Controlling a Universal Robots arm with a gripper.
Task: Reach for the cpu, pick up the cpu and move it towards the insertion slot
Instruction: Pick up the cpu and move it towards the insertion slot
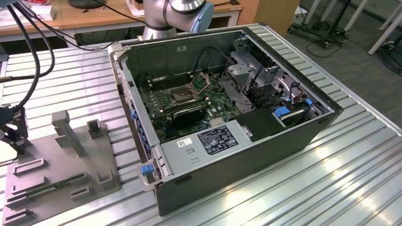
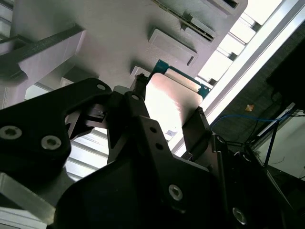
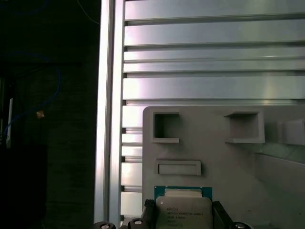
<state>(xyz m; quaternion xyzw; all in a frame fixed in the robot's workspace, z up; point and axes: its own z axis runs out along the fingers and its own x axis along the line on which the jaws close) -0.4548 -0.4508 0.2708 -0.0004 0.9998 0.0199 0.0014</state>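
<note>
Silvery cpu (image 3: 183,211) sits between my fingers (image 2: 196,129), which look clamped on its opposite edges; I judge it light, stiff, fragile: edges only.

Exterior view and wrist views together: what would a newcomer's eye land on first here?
In the exterior view, the open computer case dominates the middle of the slatted table, its green board laid bare with the insertion slot in it. In both wrist views the pale cpu stands out against the grey tray, with the gripper shut on its opposite edges.
</note>
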